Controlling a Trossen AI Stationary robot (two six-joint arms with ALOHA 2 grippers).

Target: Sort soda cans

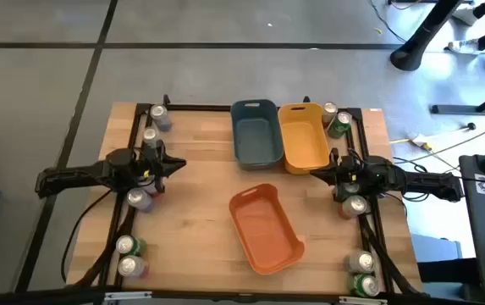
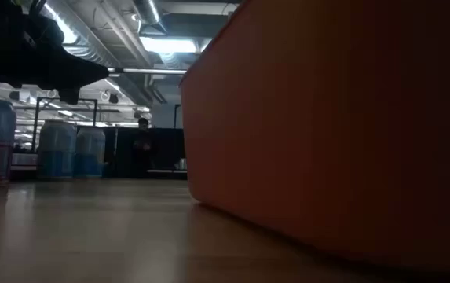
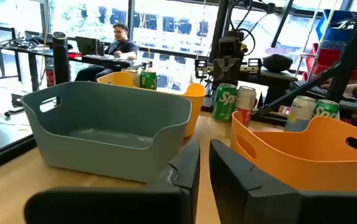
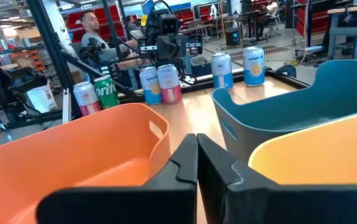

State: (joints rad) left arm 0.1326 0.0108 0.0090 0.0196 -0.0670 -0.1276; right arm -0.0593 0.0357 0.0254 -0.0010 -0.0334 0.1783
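A grey-blue plastic bin (image 3: 113, 127) fills the left of the frame, an orange plastic bin (image 3: 309, 152) the right, green soda cans (image 3: 225, 102) between

Soda cans (image 1: 137, 198) upright in small groups along table's left and right edges, none in bins.

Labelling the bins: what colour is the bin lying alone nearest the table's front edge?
Orange bin, clearest in the high view.

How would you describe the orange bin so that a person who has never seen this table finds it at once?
Look at the wooden table from above. Two bins stand side by side at its far edge, the grey-blue bin and the yellow bin. The orange bin lies alone nearer the front, between the two arms, and it alone is turned at a slant.
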